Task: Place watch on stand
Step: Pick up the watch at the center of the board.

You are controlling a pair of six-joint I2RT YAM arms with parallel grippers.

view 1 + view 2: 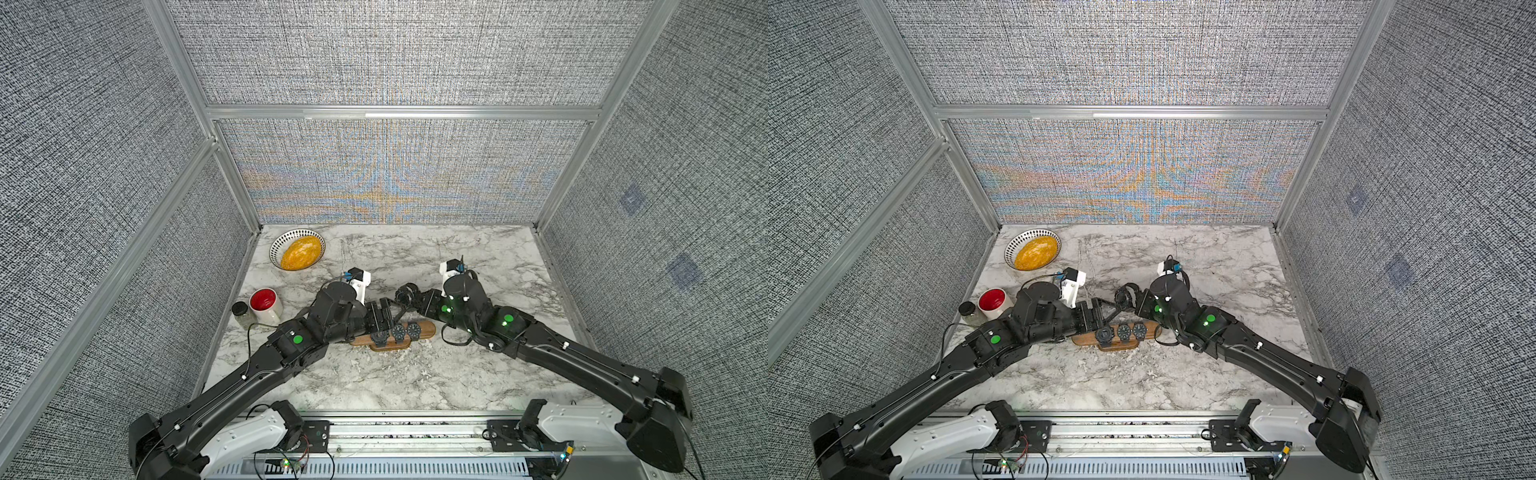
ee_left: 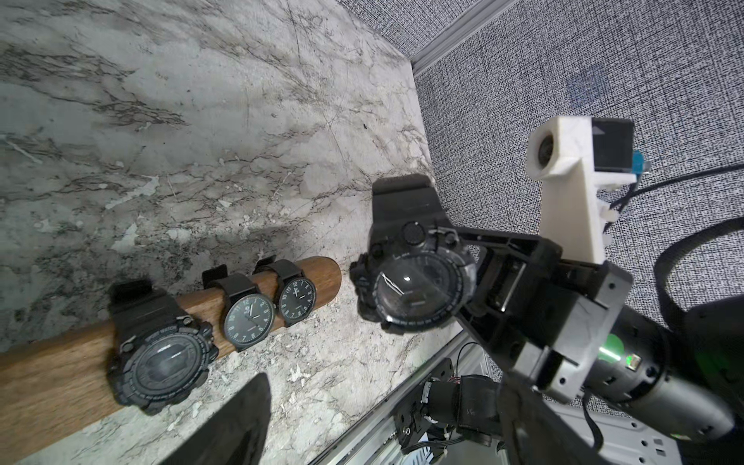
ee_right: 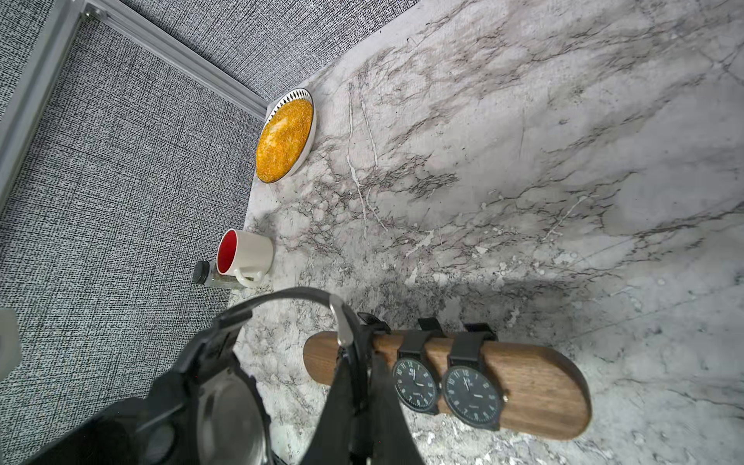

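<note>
One table [image 1: 457,374]: grey-white marble; all the work happens near its middle.
Two arms: they reach in from 7 and 5 o'clock and meet over the stand, so both can help with one small job.
Stand [image 3: 535,382]: a long brown wooden bar, just on the 6 o'clock side of the middle. It lies from 9 to 3 o'clock. Bare wood shows at both ends, so I think a strap can slide on from an end.
Bowl [image 1: 277,245]: at 10 o'clock, full of yellow stuff, parked out of the way.
Mug [image 1: 266,305]: at 9 o'clock, red inside; a little jar [image 1: 241,312] is right beside it.
Left gripper [image 1: 384,311]: fingers look wide and hold nothing. It hangs high over the middle of the bar, maybe ready to help with the strap.
Right gripper [image 3: 360,394]: fingers pinched tight on the strap, so the loop hangs open.
Watch [image 2: 414,286]: big and black, up in the air at 12 o'clock from the stand, not on it yet.
Other watches: one chunky watch [image 2: 161,354] and two slim watches [image 2: 249,318] hug the bar, side by side.
</note>
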